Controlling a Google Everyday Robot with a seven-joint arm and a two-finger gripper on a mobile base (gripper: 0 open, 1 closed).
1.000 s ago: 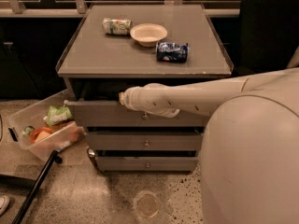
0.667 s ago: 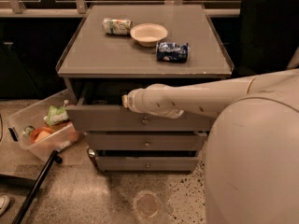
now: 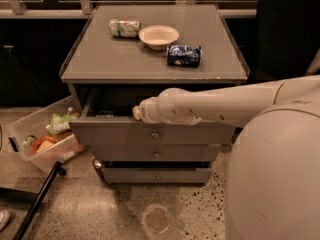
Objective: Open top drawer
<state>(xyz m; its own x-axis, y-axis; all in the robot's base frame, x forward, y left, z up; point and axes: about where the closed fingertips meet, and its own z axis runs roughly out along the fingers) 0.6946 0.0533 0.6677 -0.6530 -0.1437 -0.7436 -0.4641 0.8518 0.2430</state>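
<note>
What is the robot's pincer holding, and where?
Cannot tell. The pincer sits over the wide grey top drawer, at its front's upper edge; the round metal knob is untouched.

We have one view, set high, behind and to the right of the claw point(image 3: 137, 113). It looks forward and steeply down along the arm point(image 3: 220, 104). It faces the cabinet point(image 3: 150, 59) nearly head-on from close by. The claw sits at the upper edge of the top drawer point(image 3: 110, 133), with the cabinet's top beyond it and the floor point(image 3: 100, 209) nearer us. The robot's shell point(image 3: 275, 174) fills the corner to the claw's right.
</note>
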